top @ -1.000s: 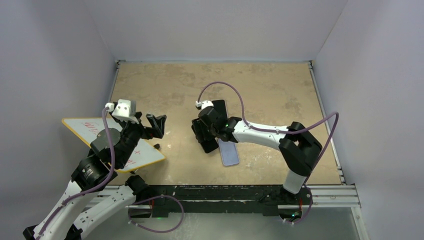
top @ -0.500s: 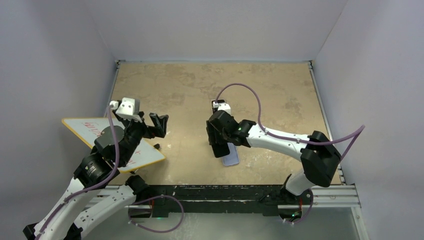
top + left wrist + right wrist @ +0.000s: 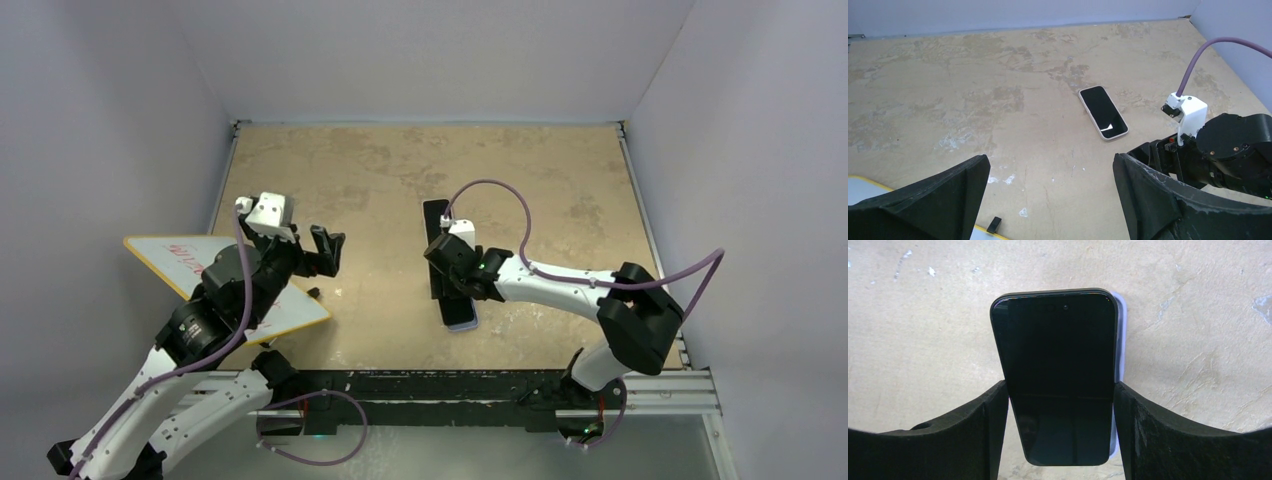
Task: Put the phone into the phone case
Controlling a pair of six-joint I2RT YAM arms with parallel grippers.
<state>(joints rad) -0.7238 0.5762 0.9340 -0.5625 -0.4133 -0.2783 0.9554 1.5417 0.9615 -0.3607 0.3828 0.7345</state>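
Top cam high above tan mottled tabletop (image 3: 540, 170), facing down; L wrist low, oblique; R wrist close, steep down. All share tabletop.

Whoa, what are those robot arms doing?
The right gripper holds a black phone by its sides, low over the pale case lying on the table. The case peeks out beside the phone, so it doesn't look seated yet. The left gripper is open and empty, off to the side.

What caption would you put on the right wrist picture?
Right gripper holds the black phone over the pale case.
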